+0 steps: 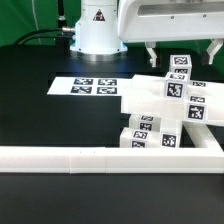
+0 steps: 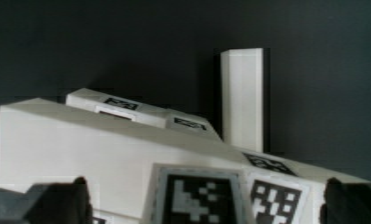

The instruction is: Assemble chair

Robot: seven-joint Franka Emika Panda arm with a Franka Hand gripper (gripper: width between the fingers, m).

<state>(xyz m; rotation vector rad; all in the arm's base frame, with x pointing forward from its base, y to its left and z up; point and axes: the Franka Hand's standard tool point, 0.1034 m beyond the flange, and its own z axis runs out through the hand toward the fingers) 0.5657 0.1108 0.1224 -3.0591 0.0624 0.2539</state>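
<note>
My claw (image 1: 181, 57) hangs spread and empty over the parts (image 1: 160, 105). They lie bunched on the worktop (image 1: 40, 115), a post seemingly joined upright to the slab, so I judge assembly well under way.

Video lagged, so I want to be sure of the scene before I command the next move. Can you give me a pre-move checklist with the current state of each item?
1. Claw open: ok, its fingers are spread wide.
2. Claw empty: ok, nothing is clamped between the fingers.
3. Clearance between the claw and the tagged post under it: cannot tell, no view shows the gap.
4. Flat slab lying flat on the table: no, it is propped up.
5. Chair parts inside the border rail: ok, they are clustered in its corner at the exterior view's right.
6. Marker board uncovered: ok, four tags show.
</note>
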